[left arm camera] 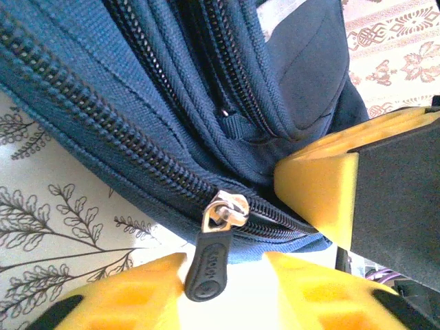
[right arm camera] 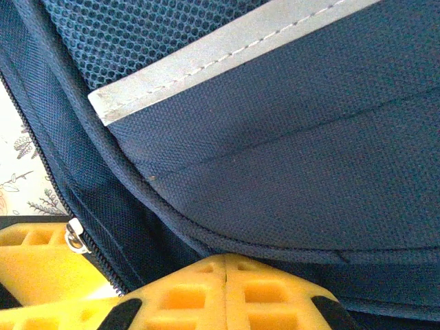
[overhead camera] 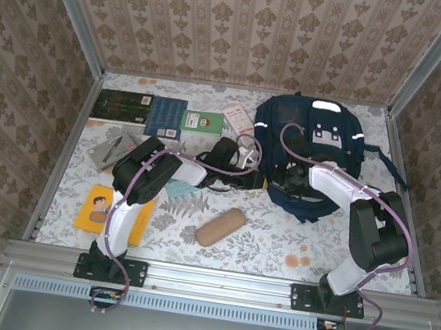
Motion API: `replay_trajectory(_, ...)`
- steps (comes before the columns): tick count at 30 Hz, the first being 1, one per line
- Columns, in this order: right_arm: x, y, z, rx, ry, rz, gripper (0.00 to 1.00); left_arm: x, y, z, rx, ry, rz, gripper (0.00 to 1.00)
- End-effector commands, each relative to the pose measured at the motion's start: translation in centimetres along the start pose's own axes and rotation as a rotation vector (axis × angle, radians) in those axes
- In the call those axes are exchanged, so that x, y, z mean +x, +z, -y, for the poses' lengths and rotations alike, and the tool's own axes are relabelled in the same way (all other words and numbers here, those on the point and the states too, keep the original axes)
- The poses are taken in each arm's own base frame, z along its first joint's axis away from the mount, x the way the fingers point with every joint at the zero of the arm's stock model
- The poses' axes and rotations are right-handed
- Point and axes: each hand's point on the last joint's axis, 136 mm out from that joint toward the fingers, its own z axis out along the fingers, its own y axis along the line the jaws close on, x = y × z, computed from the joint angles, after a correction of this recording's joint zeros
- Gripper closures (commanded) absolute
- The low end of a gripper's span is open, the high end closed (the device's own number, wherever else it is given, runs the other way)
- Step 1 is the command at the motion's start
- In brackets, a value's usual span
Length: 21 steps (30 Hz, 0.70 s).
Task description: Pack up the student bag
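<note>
Nearest the arm bases, a brown pencil case (overhead camera: 221, 226) and a yellow book (overhead camera: 96, 207) are seen lying loose on the worktop (overhead camera: 275, 244), the book partly covered by the left arm. Further in, both arms are stretched to the near edge of the bag (overhead camera: 312, 133), which is laid flat at the far right of the worktop. The left hand (left arm camera: 223, 292) is held narrowly apart, with the black zip pull (left arm camera: 210, 271) hanging in the gap between its yellow fingers (left arm camera: 130, 299). The pull is not seen to be clamped. The right hand (right arm camera: 227, 265) is closed, its pads pressed together right against the navy fabric. Whether a fold is pinched between them cannot be told. The zip teeth beside the slider are seen to be meshed, so that compartment is judged to be shut there. Along the far edge, dark books (overhead camera: 141, 109), a green card (overhead camera: 203, 121) and a white card (overhead camera: 236, 117) are left outside the bag. Nothing is seen to be packed, so the task is judged to be at its start: the zip is to be drawn open, and every loose item is yet to be put inside.
</note>
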Motion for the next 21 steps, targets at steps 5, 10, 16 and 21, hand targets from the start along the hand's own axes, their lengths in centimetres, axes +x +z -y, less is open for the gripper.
replay_trajectory(5,0.9,0.8,1.3,0.041,-0.006,-0.037,0.94,-0.8,-1.5,0.5,-0.015,0.013,0.022,0.89)
replay_trajectory(10,0.8,0.6,1.3,0.037,-0.002,-0.031,0.94,-0.8,-2.4,-0.1,-0.077,0.024,0.005,1.00)
replay_trajectory(16,0.5,0.2,0.8,0.007,0.000,-0.008,0.94,-1.4,-3.8,-1.4,-0.242,0.085,-0.044,1.00)
replay_trajectory(21,1.6,0.6,1.4,0.005,0.018,-0.026,0.94,-3.2,-5.2,-3.5,-0.448,0.130,-0.062,1.00)
